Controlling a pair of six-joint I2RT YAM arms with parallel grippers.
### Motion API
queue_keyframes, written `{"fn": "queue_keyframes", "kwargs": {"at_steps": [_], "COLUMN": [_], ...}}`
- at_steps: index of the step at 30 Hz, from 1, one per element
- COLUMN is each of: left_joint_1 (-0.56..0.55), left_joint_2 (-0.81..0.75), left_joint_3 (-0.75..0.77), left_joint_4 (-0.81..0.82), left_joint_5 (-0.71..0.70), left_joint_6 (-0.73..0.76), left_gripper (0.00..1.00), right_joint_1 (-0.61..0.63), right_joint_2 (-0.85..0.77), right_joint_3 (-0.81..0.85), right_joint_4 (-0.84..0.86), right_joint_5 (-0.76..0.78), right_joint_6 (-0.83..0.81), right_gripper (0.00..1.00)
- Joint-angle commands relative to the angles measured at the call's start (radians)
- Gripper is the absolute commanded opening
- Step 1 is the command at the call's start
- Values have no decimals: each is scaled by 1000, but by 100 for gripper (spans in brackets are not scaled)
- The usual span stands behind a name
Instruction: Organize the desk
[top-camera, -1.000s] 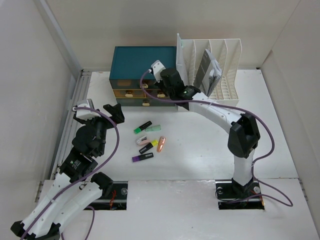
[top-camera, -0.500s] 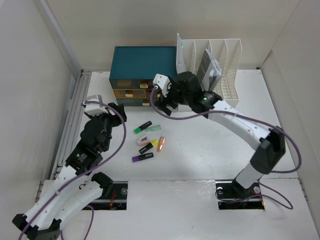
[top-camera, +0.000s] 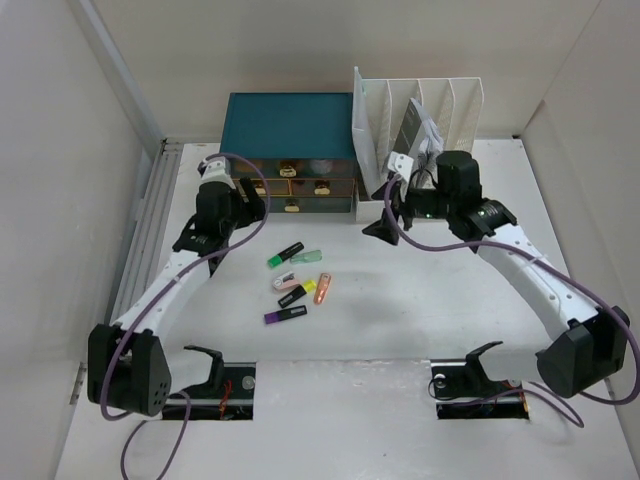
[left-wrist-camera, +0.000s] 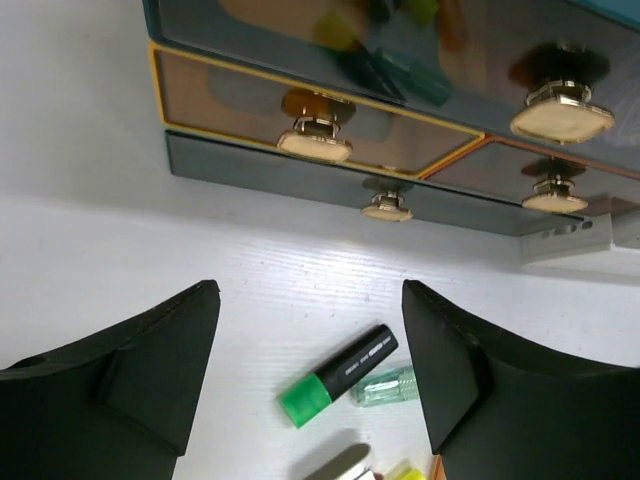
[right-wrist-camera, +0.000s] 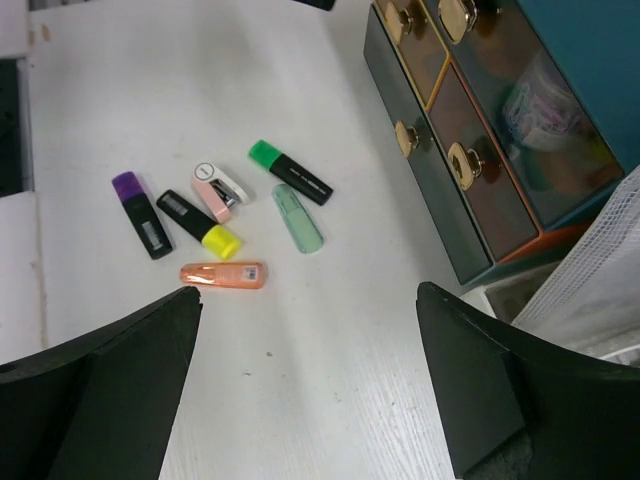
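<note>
Five highlighters (top-camera: 287, 282) and a stapler clustered on tabletop (top-camera: 420, 320), 6 o'clock of teal drawer box (top-camera: 288, 125); left gripper (left-wrist-camera: 310, 300), right gripper (right-wrist-camera: 308, 292): jaws released, empty

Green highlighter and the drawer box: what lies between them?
Only bare desk separates the green highlighter from the drawer box; the left wrist view shows it.

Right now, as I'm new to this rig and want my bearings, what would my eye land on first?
A loose cluster of coloured highlighters lies in the middle of the desk, in front of the teal drawer box at the back. The left gripper hangs open close to the drawer fronts; the right gripper hangs open in front of the white file rack.
</note>
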Motion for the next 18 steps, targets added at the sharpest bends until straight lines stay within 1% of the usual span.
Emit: {"fn": "queue_keyframes", "kwargs": {"at_steps": [1, 4, 6, 11, 16, 18], "left_joint_1": [46, 93, 135, 220, 239, 239], "left_joint_2": [45, 99, 134, 217, 305, 326], "left_joint_3": [52, 52, 38, 29, 73, 85], "left_joint_4": [158, 203, 243, 342, 364, 385], "left_joint_5": [148, 208, 240, 387, 443, 472], "left_joint_6": [-30, -40, -51, -62, -39, -39], "left_gripper": [72, 72, 72, 72, 72, 69], "right_joint_1": [-55, -87, -101, -110, -120, -120], "right_joint_2": [-36, -26, -26, -37, -37, -37], "right_joint_3": [2, 2, 2, -7, -25, -25], "right_joint_4": [67, 57, 48, 81, 93, 93], "right_joint_5": [-199, -267, -287, -316, -339, -339], "right_joint_6": [19, 30, 30, 62, 62, 62], "right_gripper": [94, 94, 92, 92, 92, 92]}}
